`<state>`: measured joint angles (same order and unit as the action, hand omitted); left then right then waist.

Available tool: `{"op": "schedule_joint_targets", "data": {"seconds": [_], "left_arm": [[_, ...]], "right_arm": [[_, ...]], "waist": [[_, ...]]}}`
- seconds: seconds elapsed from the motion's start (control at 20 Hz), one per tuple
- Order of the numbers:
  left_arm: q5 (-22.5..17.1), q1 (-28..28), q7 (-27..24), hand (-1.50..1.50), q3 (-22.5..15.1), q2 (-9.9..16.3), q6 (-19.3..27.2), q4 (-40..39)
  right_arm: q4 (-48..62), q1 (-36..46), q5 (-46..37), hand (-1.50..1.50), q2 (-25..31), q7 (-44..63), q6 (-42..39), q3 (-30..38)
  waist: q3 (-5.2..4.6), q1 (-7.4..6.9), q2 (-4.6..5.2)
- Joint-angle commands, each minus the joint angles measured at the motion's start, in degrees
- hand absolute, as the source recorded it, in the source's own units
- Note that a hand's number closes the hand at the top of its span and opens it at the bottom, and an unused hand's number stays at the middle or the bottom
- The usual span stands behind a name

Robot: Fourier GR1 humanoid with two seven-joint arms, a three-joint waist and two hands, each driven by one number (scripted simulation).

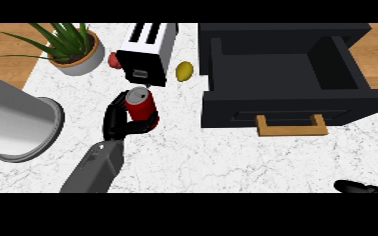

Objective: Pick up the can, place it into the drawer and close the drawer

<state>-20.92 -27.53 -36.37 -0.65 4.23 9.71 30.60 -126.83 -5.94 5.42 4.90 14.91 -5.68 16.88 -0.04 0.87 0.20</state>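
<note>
Left forearm (94,169): grey, comes up from the lower edge at the left of centre and leans slightly right toward the can.
Left hand (118,121): black, fingers and thumb curled round the lower part of the can, holding it.
Can (140,106): red body with a silver top, roughly upright and tipped a little to the left, in the left hand's grasp just below the toaster; whether its base touches the counter cannot be told. No writing or brand can be read on it.
Right hand (356,186): only a dark sliver at the lower right corner; whether its fingers are spread or curled cannot be told.
Counter (221,155): white speckled stone, with wood showing at the far left and far right.
Drawer (284,72): black, pulled open at the right, its inside bare and dark, well apart from the can.
Handle (291,126): tan wooden bar on the drawer's front, facing the lower edge.
Toaster (148,52): white and black with 2 slots on top, just above the can; a small pale label on its front is too small to read.
Lemon (184,71): yellow, between the toaster and the drawer.
Red object (114,60): partly hidden at the toaster's left side.
Plant (70,47): green spiky leaves in a round pot at the upper left.
Pot (26,122): large grey metal vessel at the left edge.
</note>
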Motion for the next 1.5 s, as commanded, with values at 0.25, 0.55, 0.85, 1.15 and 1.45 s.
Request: {"op": "schedule_joint_targets", "data": {"seconds": [0.25,0.55,0.85,1.15,1.45], "left_arm": [[1.5,-8.9,4.9,1.50,-0.3,0.8,-5.7,-1.0],[4.3,-9.1,13.0,1.50,-3.7,0.6,-2.7,10.3],[5.1,-15.2,22.3,1.50,-5.4,1.2,-2.0,15.3],[5.3,-19.9,29.2,1.50,-6.7,-2.9,3.6,19.5],[6.1,-23.0,34.7,1.50,-7.4,-2.6,6.8,22.5]], "right_arm": [[-4.5,-3.9,5.2,-1.50,1.6,1.4,-2.4,4.5],[-2.2,-2.4,-5.3,-1.50,-2.9,-1.4,1.2,-2.2],[-3.1,0.2,-1.8,-1.50,0.3,3.1,1.5,1.2],[-1.2,2.0,-0.7,-1.50,2.0,3.1,0.6,2.1],[-3.1,1.3,-0.7,-1.50,0.6,3.0,0.6,0.3]], "waist": [[0.05,-0.03,-0.30],[0.08,-1.14,-0.43],[0.06,-0.73,-0.48],[0.11,-0.38,-0.68],[0.15,1.15,-1.17]]}}
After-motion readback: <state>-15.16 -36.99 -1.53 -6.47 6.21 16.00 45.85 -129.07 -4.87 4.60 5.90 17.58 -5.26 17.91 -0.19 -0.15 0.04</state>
